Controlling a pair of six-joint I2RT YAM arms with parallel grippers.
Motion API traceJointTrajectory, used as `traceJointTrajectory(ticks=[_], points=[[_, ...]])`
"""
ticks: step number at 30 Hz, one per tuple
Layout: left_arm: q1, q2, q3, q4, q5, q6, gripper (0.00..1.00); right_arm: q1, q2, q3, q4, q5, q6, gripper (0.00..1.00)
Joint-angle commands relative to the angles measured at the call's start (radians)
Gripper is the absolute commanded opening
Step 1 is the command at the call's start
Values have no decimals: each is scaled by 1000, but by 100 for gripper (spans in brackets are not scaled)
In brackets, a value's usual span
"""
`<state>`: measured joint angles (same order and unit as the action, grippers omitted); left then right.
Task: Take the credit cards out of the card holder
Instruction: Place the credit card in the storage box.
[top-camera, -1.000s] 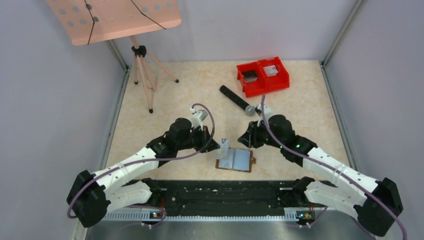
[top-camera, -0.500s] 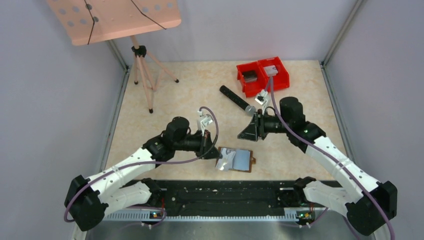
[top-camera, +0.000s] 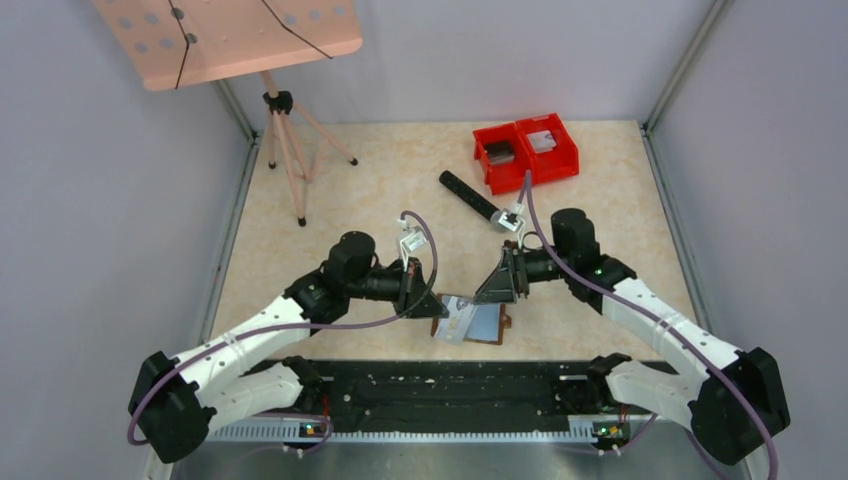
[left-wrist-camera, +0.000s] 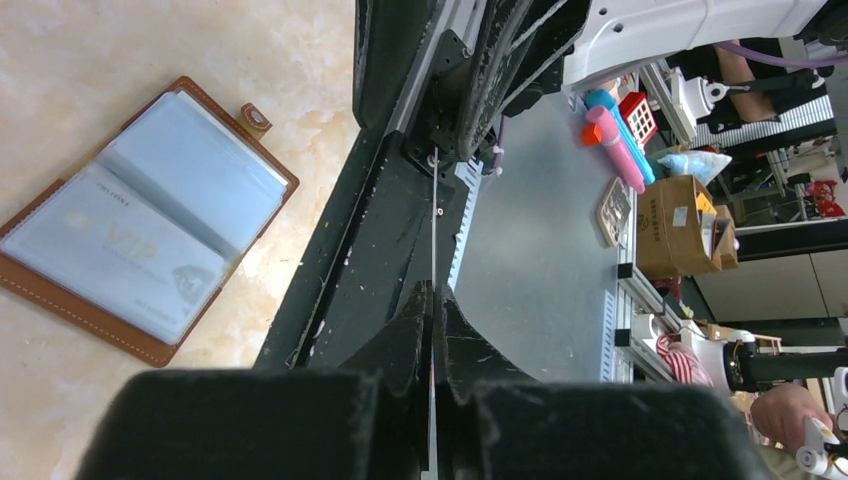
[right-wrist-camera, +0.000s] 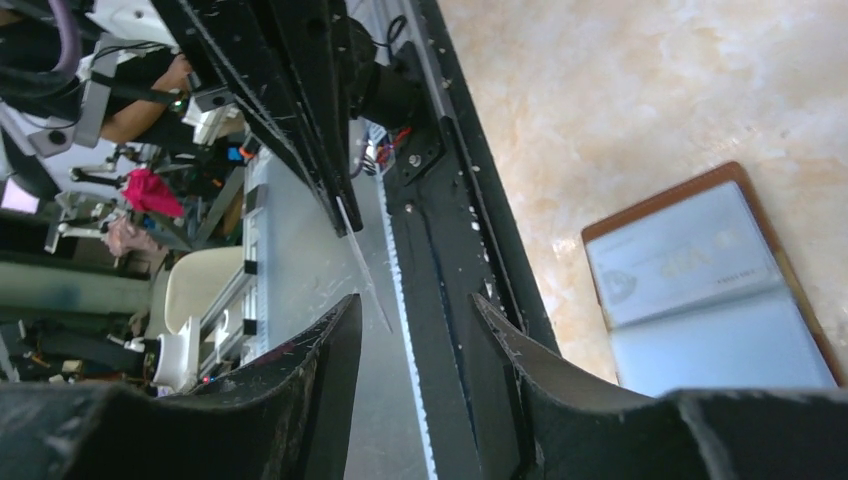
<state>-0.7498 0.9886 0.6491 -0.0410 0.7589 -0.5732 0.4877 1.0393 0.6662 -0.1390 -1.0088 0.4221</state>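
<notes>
The brown card holder (top-camera: 488, 322) lies open on the table near the front edge, grey-blue pockets up. It also shows in the left wrist view (left-wrist-camera: 140, 250), with a pale VIP card (left-wrist-camera: 120, 255) in one pocket, and in the right wrist view (right-wrist-camera: 710, 290). My left gripper (top-camera: 437, 305) is shut on a thin silver card (top-camera: 455, 320), seen edge-on between the jaws (left-wrist-camera: 433, 220), high over the holder's left half. My right gripper (top-camera: 484, 296) is open and empty high above the holder's far edge; between its fingers (right-wrist-camera: 415, 305) that card shows as a thin sliver (right-wrist-camera: 365, 265).
Twin red bins (top-camera: 525, 150) stand at the back right with a black cylinder (top-camera: 470, 198) in front of them. A pink tripod stand (top-camera: 285, 150) is at the back left. The black base rail (top-camera: 450, 385) runs just in front of the holder.
My left gripper tipped the silver card from upright over toward the front and still holds it. My right gripper lifted higher above the holder's far edge.
</notes>
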Motion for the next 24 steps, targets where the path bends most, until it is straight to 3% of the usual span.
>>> traceJointTrajectory(ticks=[1, 10, 15, 17, 22, 23, 24], points=[[3, -2, 24, 81, 28, -6, 0, -6, -19, -32, 183, -124, 33, 42], [3, 22, 25, 111, 41, -27, 0, -5, -33, -77, 252, -152, 77, 32], [3, 18, 17, 121, 32, -34, 0, -5, -41, -100, 337, -174, 134, 6], [3, 15, 15, 120, 24, -33, 0, -4, -44, -108, 351, -181, 145, 0], [3, 21, 15, 116, 7, -36, 0, -6, -59, -110, 371, -179, 167, 0], [3, 23, 21, 103, -9, -33, 2, -5, -63, -106, 376, -165, 177, 0], [3, 21, 28, 81, -29, -25, 12, -6, -66, -99, 372, -141, 185, 0]])
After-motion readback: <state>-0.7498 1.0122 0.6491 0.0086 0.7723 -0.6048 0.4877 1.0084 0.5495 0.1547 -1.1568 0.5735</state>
